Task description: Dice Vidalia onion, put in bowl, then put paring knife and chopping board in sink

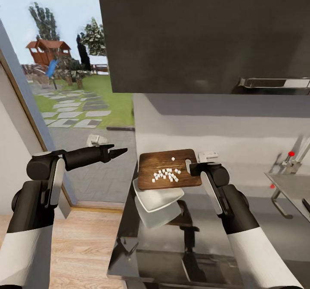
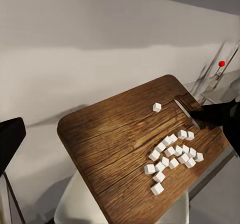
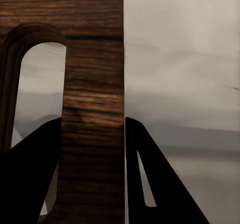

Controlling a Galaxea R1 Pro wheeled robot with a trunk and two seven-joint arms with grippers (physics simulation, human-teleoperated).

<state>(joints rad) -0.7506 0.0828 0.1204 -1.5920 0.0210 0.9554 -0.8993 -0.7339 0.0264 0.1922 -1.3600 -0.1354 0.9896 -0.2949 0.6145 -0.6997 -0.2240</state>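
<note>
My right gripper (image 1: 190,167) (image 3: 92,134) is shut on the chopping board (image 1: 168,168) (image 2: 125,139) (image 3: 95,74) at the edge beside its slot handle. It holds the board in the air against the wall end of the countertop (image 1: 202,237). The diced onion (image 1: 165,175) (image 2: 172,156) lies on the board as a cluster of white cubes, with one cube apart (image 1: 173,158). The white bowl (image 1: 157,198) (image 2: 70,211) sits directly under the board's near edge. My left gripper (image 1: 122,151) hangs open left of the board, off the counter. The paring knife is out of view.
The sink (image 1: 290,184) and its chrome faucet with a red knob (image 1: 291,154) are at the right. A dark sliver (image 1: 306,205) lies in the sink at the picture's edge. A dark upper cabinet (image 1: 202,35) hangs overhead. A glass door (image 1: 64,86) to the garden stands left.
</note>
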